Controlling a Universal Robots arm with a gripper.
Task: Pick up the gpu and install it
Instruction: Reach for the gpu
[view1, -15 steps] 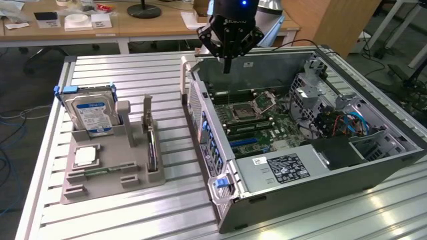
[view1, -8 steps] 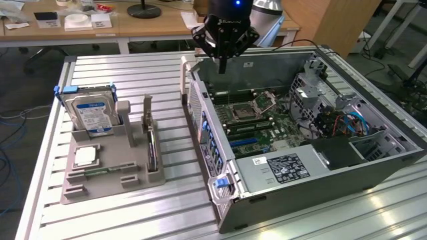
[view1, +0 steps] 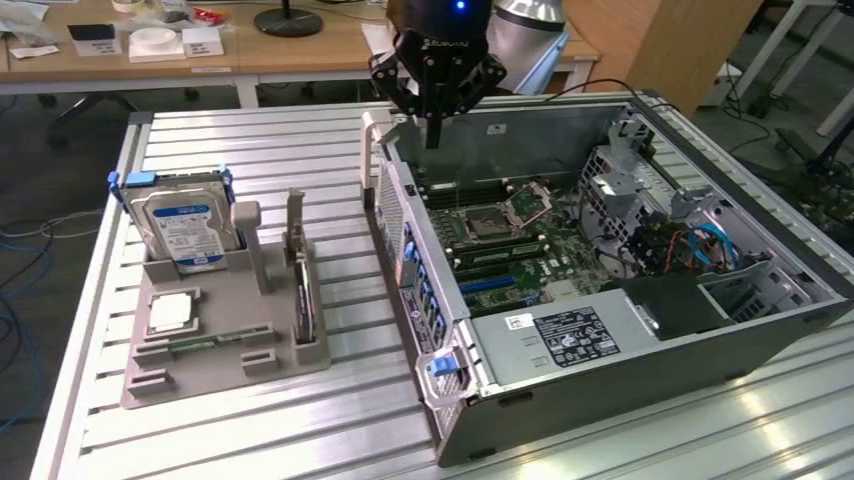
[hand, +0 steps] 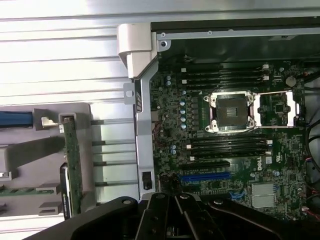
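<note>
An open computer case (view1: 747, 340) is laid on its side on a slatted metal counter (view1: 267, 150), with its motherboard (view1: 514, 250) exposed. The black tool (view1: 434, 135) of the robot arm is held above the far end of the case, over the edge of the motherboard nearest the case's side wall on the exterior view's left. Its fingers are pressed together and nothing is held between them. From the wrist, the tool (hand: 175, 215) is seen looking straight down onto the board, where the square processor socket (hand: 232, 112) and a blue slot (hand: 205, 176) can be made out.

Outside the case, on the exterior view's left of it, a grey holder (view1: 227, 340) is laid flat on the counter. The gpu (view1: 306, 290) is stood on edge in a slot of that holder, on the side nearest the case, well apart from the tool; in the wrist view it is seen edge-on (hand: 70, 165). Farther from the case, a silver hard drive (view1: 187, 230) with a blue-white label is stood upright in the same holder.
</note>
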